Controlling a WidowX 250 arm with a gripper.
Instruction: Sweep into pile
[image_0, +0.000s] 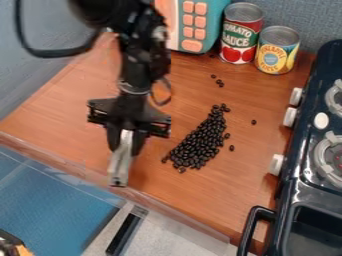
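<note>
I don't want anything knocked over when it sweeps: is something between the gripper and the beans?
Nothing visible stands between the gripper, with its gray tool, and the pile of black beans. The stove is on the pile's far side.

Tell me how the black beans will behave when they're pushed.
The beans look small and rounded, so they will probably slide or roll easily on the smooth-looking counter. They lie loose, so a push would likely spread them rather than shift them as one block. Each looks light, so the strays may skitter off at a slight knock.
</note>
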